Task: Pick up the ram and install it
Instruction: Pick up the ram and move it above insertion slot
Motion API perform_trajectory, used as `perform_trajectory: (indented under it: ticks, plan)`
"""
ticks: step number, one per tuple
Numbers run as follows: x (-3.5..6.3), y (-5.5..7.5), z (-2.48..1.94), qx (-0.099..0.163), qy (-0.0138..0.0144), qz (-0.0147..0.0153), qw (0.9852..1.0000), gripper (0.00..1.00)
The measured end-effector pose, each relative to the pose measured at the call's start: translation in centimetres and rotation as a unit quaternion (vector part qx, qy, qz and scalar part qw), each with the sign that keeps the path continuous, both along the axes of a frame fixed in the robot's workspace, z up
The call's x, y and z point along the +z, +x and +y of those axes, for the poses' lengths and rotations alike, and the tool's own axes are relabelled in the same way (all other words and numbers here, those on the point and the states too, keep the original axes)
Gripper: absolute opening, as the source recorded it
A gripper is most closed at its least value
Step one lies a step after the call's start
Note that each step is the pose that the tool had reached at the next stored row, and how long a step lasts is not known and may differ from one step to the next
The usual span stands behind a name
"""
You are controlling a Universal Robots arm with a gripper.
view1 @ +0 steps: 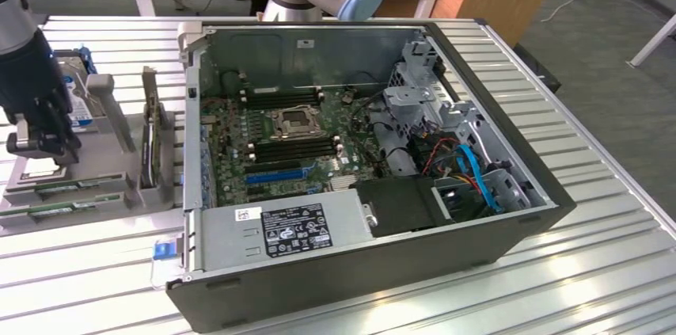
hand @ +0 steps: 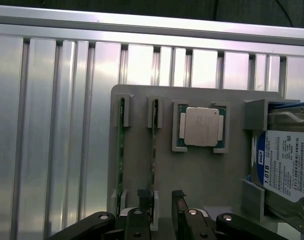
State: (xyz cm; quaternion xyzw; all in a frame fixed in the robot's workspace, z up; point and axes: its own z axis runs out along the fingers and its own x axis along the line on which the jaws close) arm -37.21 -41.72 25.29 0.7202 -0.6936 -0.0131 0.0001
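Note:
Two ram sticks stand on edge in slots of a grey holder [hand: 202, 175]: one ram [hand: 153, 150] and a second ram [hand: 120, 155] beside it. My gripper [hand: 160, 199] hangs just above the holder, open. Its two black fingertips [hand: 142, 197] straddle the end of the nearer stick without gripping it. In the exterior view the gripper [view1: 43, 153] is at the far left, over the holder [view1: 106, 192], where the green sticks [view1: 63, 188] show at its front. The open computer case [view1: 507, 232] lies in the middle, its motherboard [view1: 290, 141] exposed.
A square silver processor [hand: 201, 126] sits in a recess of the holder. Beside it is a hard drive [hand: 287, 167] with a blue-white label. An expansion card [view1: 153, 145] stands upright between holder and case. The table [view1: 591, 113] is ribbed aluminium.

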Motion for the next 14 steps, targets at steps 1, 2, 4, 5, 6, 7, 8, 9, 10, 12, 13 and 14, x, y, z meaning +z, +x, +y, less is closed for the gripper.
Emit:
perform_trajectory:
  ticks: [1, 2, 4, 5, 6, 7, 8, 9, 10, 12, 13, 14]
  plan:
    - [0.0, 0.0, -0.1, 0.0, 0.0, 0.0, 1.0, 0.31]
    - [0.0, -0.1, -0.21, 0.0, 0.0, 0.0, 1.0, 0.31]
    - [0.0, -0.1, -0.43, 0.0, 0.0, 0.0, 1.0, 0.31]
    - [0.0, -0.2, -0.53, 0.0, 0.0, 0.0, 1.0, 0.31]
    - [0.0, -0.2, -0.64, 0.0, 0.0, 0.0, 1.0, 0.31]
    - [0.0, -0.2, -0.74, 0.0, 0.0, 0.0, 1.0, 0.31]
    - [0.0, -0.2, -0.84, 0.0, 0.0, 0.0, 1.0, 0.31]
    - [0.0, -0.3, -0.95, 0.0, 0.0, 0.0, 1.0, 0.31]
    - [0.0, -0.3, -1.06, 0.0, 0.0, 0.0, 1.0, 0.31]
    - [0.0, -0.3, -1.28, 0.0, 0.0, 0.0, 1.0, 0.31]
    - [0.0, -0.3, -1.39, 0.0, 0.0, 0.0, 1.0, 0.31]
    - [0.0, -0.3, -1.51, 0.0, 0.0, 0.0, 1.0, 0.31]
